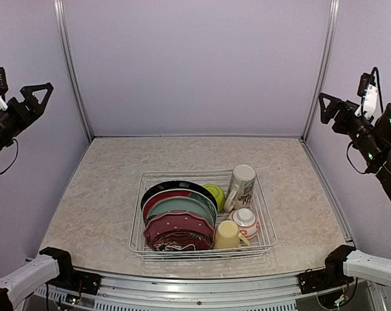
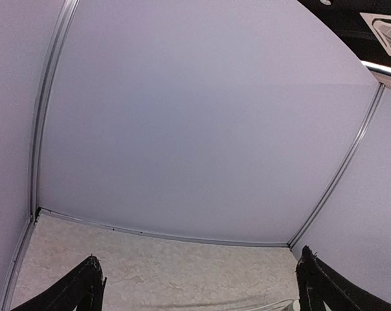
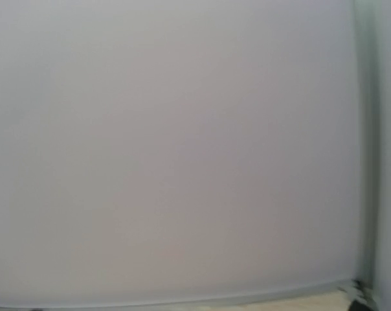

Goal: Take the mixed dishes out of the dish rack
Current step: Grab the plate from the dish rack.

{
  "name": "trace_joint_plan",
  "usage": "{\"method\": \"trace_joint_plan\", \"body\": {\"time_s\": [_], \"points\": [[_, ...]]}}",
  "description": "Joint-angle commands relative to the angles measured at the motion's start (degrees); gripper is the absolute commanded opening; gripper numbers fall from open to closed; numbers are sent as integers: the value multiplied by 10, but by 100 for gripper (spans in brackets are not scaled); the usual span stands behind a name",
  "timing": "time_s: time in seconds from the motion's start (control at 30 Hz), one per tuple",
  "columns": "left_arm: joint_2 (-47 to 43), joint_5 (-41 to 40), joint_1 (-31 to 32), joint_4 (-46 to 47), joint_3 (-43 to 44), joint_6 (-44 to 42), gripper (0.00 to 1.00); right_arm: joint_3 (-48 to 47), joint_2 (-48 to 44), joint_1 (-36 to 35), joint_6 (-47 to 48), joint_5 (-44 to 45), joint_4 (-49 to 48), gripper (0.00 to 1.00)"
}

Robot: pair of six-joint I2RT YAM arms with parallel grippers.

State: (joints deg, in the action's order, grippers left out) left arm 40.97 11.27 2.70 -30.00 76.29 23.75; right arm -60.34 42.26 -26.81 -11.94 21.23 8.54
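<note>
The white wire dish rack (image 1: 265, 214) sits on the table near the front centre. In its left half stand a black-rimmed plate (image 1: 173, 188), a teal-green plate (image 1: 182, 206), a pink dotted plate (image 1: 176, 223) and a dark red patterned plate (image 1: 176, 243). In its right half are a lime-green bowl (image 1: 215, 193), a tall cream printed mug (image 1: 242, 184), a white-and-red bowl (image 1: 245, 220) and a pale yellow mug (image 1: 228, 234). My left gripper (image 1: 37, 97) is raised high at the far left, open and empty; its fingertips (image 2: 89, 278) stand wide apart. My right gripper (image 1: 328, 107) is raised high at the far right, and looks open and empty.
Pale purple walls with metal corner posts (image 1: 76, 78) enclose the beige marbled table (image 1: 105, 188) on three sides. The right wrist view shows only blurred wall. A bit of the rack's rim (image 2: 279, 304) shows at the bottom of the left wrist view.
</note>
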Motion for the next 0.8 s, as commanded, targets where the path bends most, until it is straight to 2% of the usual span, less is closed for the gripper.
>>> {"method": "trace_joint_plan", "body": {"time_s": [0.0, 0.37, 0.63, 0.77], "points": [[11, 10, -31, 12, -12, 10, 99, -25, 7, 61, -18, 1, 60, 100], [49, 54, -91, 47, -57, 18, 99, -62, 61, 193, -81, -10, 210, 100], [88, 133, -113, 70, -104, 18, 99, -52, 85, 228, -36, -212, 225, 100], [108, 174, -118, 79, -123, 22, 99, -60, 113, 213, -19, -268, 229, 99]]}}
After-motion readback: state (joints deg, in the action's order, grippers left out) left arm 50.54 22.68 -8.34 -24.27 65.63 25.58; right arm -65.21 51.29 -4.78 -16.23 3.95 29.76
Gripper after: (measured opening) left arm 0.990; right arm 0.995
